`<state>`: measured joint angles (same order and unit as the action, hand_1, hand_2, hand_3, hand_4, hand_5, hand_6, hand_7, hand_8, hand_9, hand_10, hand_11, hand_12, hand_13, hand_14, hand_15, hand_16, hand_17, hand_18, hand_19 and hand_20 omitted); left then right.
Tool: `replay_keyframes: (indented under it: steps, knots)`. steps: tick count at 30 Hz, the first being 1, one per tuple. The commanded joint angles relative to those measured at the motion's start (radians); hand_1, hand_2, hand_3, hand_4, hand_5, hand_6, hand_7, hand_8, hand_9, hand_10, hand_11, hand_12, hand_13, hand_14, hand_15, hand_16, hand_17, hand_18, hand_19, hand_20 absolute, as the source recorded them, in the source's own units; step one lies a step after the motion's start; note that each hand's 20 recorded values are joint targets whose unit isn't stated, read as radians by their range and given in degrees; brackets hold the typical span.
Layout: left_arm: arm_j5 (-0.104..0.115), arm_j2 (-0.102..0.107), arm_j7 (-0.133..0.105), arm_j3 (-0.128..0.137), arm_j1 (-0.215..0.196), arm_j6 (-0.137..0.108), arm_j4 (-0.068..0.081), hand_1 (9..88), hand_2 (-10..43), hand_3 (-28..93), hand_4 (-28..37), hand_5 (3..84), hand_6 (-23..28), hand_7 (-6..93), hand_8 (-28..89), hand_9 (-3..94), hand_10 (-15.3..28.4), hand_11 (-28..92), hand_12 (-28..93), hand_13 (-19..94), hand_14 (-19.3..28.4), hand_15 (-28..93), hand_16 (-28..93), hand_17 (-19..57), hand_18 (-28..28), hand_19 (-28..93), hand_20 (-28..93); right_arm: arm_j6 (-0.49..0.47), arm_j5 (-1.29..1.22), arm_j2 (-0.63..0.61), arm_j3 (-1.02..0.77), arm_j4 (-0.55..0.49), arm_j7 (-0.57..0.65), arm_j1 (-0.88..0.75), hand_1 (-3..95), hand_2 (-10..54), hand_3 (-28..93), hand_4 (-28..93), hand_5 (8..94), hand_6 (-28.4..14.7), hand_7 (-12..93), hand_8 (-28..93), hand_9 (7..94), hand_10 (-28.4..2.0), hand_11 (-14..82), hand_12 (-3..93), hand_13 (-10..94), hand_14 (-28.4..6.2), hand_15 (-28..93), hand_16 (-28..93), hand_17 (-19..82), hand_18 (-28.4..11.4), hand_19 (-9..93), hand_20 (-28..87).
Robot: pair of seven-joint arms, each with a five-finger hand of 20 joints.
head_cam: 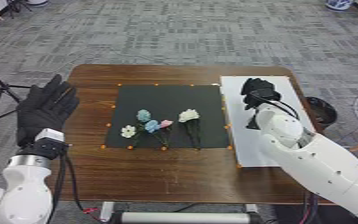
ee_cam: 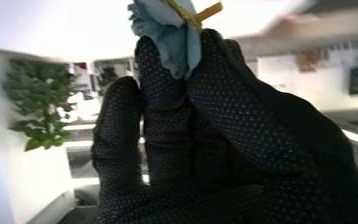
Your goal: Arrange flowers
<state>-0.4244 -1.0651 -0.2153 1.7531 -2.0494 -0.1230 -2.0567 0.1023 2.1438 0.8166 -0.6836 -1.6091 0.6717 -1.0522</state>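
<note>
One brown wooden table [head_cam: 158, 180] spans the middle of the head view, with a robot arm entering from either side of the bottom edge. Second in size, a black mat [head_cam: 162, 97] lies flat toward the table's far half; a long white board [head_cam: 255, 156] lies just beside it, on the robot's right. The left hand [head_cam: 44, 111], in a black glove, is raised at the table's left side, wide open, its fingers straight and slightly parted, and it has hold of nothing. The right hand [head_cam: 261, 89], likewise gloved, is above the far part of the white board. In the right wrist view, the right hand [ee_cam: 167, 120] is partly closed, with its fingers drawn together and a blue flower [ee_cam: 168, 42] pinched at their tips. On the mat rest five flowers, heads toward the far edge and stems toward the near one: a large white flower [head_cam: 189, 115] to the right, well apart from a small white flower [head_cam: 128, 132] to the left, and between these a pink flower [head_cam: 166, 123] beside two pale blue flowers [head_cam: 152, 126]. Smallest of all, orange dots [head_cam: 165, 148] line the mat's border.
</note>
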Motion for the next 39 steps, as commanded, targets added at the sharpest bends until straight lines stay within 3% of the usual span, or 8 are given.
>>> replay_keyframes:
  steps: [1,16,19,21,24,26,33,39]
  knots:
    - [-0.001,-0.01,0.001,0.003,-0.012,0.009,-0.004,26.6,18.6,68,-28.3,38.0,9.1,7.4,-7,28.4,15.2,18,9,20,14.9,19,-3,-8.4,13.1,30,8,0.031,0.013,0.058,-0.002,-0.123,-0.042,-0.056,66.1,-9.5,73,-26,61.2,0.4,21,-13,73.4,-7.3,20.6,50.3,69,-0.9,41,51,32,-17.9,90,22]
    - [-0.002,-0.012,0.01,-0.006,-0.001,0.015,0.005,26.6,18.5,69,-28.3,38.4,8.6,7.6,-7,28.3,15.0,18,9,21,14.6,19,-3,-8.5,13.2,31,8,-0.029,0.101,0.09,0.004,-0.165,-0.071,-0.148,65.9,-9.5,73,-25,63.2,0.6,22,-14,74.1,-7.5,21.2,50.3,70,-1.8,43,50,32,-18.4,89,24]
    - [0.003,-0.009,0.009,-0.01,0.001,0.006,0.005,26.7,18.5,69,-28.3,38.6,8.5,7.7,-7,28.3,14.9,18,9,21,14.6,19,-3,-8.5,13.2,31,8,-0.034,0.128,0.093,0.004,-0.169,-0.075,-0.161,65.4,-9.5,73,-25,63.0,0.4,22,-14,73.7,-7.7,20.8,50.0,69,-1.8,43,50,32,-18.3,88,23]
    - [0.005,-0.006,0.007,-0.016,0.003,-0.006,0.004,26.7,18.5,68,-28.3,38.5,8.5,7.6,-7,28.0,14.9,18,9,21,14.5,19,-3,-8.6,13.2,31,8,-0.03,0.152,0.093,0.007,-0.167,-0.08,-0.166,64.8,-9.5,73,-25,62.2,0.1,21,-13,73.6,-7.8,18.6,47.6,69,-1.7,42,49,32,-18.2,86,25]
    - [0.007,-0.004,0.004,-0.021,0.005,-0.013,0.006,26.7,18.5,69,-28.3,37.1,8.9,7.4,-7,24.2,14.0,16,9,20,13.9,19,-3,-8.6,13.2,31,8,-0.026,0.132,0.1,-0.004,-0.172,-0.072,-0.171,61.2,-9.5,73,-26,59.9,-0.8,18,-13,72.8,-8.2,12.1,41.5,67,-1.8,41,45,34,-18.5,75,36]
    - [0.005,-0.003,0.004,-0.021,0.004,-0.013,0.005,26.6,18.4,69,-28.3,36.4,9.0,7.4,-7,22.1,13.3,16,8,20,13.6,18,-3,-8.6,13.2,31,8,-0.023,0.138,0.099,-0.012,-0.178,-0.071,-0.178,59.5,-9.5,73,-27,59.1,-1.2,18,-13,72.0,-8.7,11.0,39.6,67,-2.1,41,44,34,-19.0,74,38]
    - [0.009,0.0,0.005,-0.028,0.011,-0.004,0.011,26.7,18.4,69,-28.3,35.1,8.6,7.9,-7,21.9,13.4,16,9,20,13.8,18,-3,-8.6,13.2,31,8,-0.03,0.147,0.093,-0.029,-0.204,-0.052,-0.196,55.3,-9.5,73,-27,55.9,-3.0,15,-11,65.1,-12.4,21.7,22.4,65,-3.1,43,42,33,-19.7,75,41]
    - [0.008,0.002,0.004,-0.023,0.009,-0.001,0.01,26.6,18.3,69,-28.3,34.9,8.5,8.0,-7,22.0,13.5,16,8,20,13.9,18,-3,-8.6,13.3,31,8,-0.029,0.15,0.089,-0.056,-0.228,-0.037,-0.208,50.3,-9.5,76,-28,54.9,-3.9,13,-10,62.8,-13.5,19.8,19.6,64,-5.2,45,40,33,-20.3,76,41]
